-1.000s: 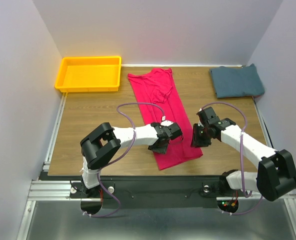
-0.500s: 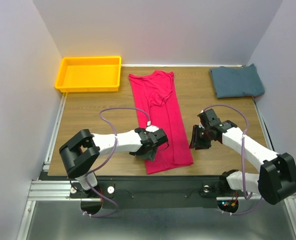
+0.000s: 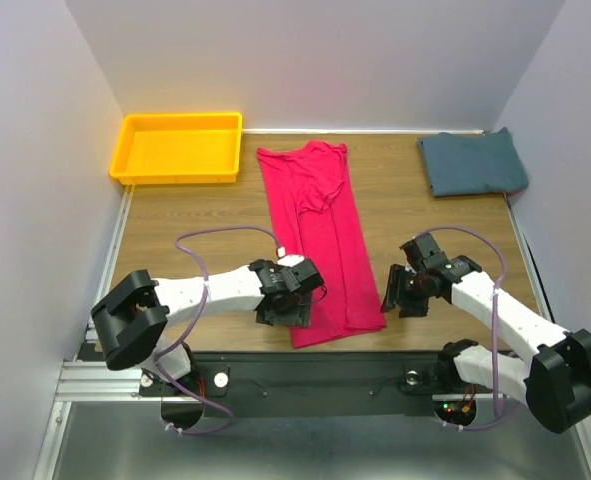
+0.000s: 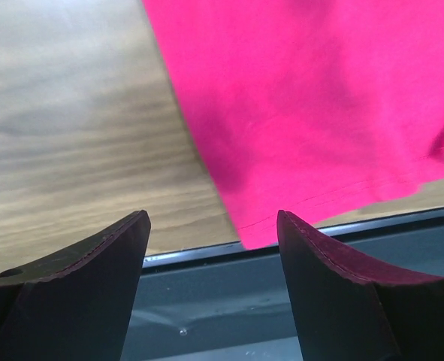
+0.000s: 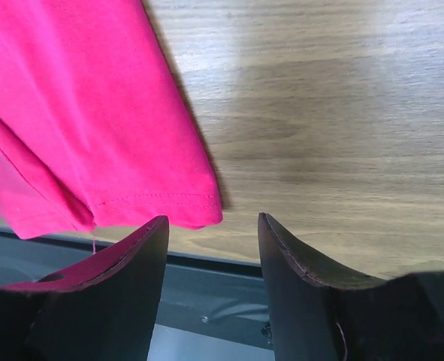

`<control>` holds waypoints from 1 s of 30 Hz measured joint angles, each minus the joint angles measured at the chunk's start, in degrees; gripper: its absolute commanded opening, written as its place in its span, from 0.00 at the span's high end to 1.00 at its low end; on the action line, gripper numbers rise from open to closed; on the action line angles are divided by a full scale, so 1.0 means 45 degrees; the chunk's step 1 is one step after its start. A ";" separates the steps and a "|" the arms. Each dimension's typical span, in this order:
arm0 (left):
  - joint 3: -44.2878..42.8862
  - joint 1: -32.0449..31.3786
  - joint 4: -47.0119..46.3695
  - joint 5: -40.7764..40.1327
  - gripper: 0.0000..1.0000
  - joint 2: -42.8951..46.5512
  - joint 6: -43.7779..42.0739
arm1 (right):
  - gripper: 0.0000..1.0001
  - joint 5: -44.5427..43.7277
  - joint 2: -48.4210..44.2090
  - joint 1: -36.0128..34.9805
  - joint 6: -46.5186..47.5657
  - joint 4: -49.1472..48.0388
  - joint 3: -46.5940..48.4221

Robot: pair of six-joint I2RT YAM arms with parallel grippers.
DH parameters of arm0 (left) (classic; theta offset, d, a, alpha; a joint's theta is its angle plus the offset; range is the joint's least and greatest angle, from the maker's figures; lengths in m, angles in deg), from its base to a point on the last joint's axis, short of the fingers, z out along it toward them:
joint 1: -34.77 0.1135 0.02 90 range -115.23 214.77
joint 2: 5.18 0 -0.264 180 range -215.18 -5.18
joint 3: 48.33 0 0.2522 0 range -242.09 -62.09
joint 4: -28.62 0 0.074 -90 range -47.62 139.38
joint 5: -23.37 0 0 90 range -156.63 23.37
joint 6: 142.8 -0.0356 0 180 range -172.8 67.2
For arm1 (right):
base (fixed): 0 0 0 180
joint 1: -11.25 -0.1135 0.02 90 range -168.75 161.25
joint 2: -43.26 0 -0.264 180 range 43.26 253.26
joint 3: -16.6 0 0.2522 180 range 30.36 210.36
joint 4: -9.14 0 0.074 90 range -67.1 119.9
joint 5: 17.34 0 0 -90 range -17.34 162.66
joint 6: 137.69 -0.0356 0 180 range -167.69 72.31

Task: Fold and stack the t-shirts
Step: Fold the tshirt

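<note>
Top external: crimson shirt [image 3: 320, 240] long strip; teal shirt [image 3: 472, 164] folded rectangle; left fingers [image 4: 79, 286], right fingers [image 5: 312, 301] apart, empty.

1. left arm [image 3: 215, 290]: I see it stretched low, elbow out left, wrist turned inward. left gripper [image 4: 214, 226]: jaws spread wide, empty.
2. right arm [image 3: 495, 305]: forearm angled inward, wrist pitched down. right gripper [image 5: 210, 226]: jaws parted, empty.
</note>
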 measured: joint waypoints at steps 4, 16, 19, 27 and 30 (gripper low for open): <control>0.0520 0.0000 -0.0194 0.0806 0.25 -0.0495 0.0034 | 0.42 -0.0209 0.0165 -0.0301 -0.0160 0.0097 0.0000; 0.0908 -0.0306 -0.0636 0.1583 0.37 -0.1205 0.0155 | 0.43 -0.1073 0.1331 -0.1914 -0.1093 0.0063 0.0000; 0.0729 -0.0432 -0.0636 0.1579 0.39 -0.1399 0.0146 | 0.43 -0.1311 0.1637 -0.2259 -0.1287 -0.0019 0.0000; 0.0714 -0.0466 -0.0641 0.1588 0.45 -0.1418 0.0151 | 0.43 -0.1642 0.2249 -0.2817 -0.1729 -0.0306 0.0000; 0.0709 -0.0466 -0.0656 0.1613 0.49 -0.1452 0.0146 | 0.44 -0.1807 0.2312 -0.2919 -0.1807 -0.0364 0.0000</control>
